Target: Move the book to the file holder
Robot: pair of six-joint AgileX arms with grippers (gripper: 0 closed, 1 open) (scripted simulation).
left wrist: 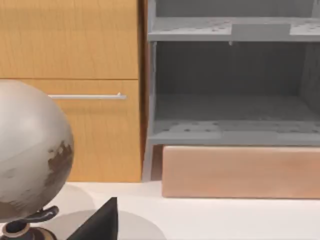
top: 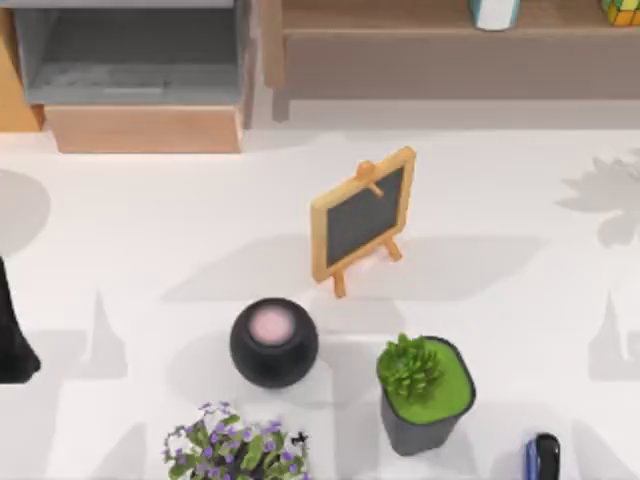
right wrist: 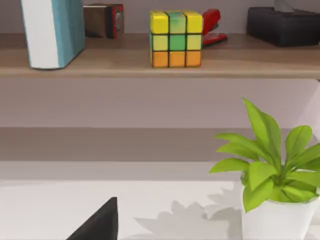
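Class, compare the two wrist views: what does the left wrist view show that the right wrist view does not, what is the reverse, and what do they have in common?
Left wrist view alone: the grey file holder with its tan base, a wooden cabinet and a globe. Right wrist view alone: the book standing on a wooden shelf, a colour cube and a leafy plant. Shared: the white table.

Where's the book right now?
The book stands upright on the wooden shelf at the table's back right, beside the colour cube; its lower end shows in the top view.
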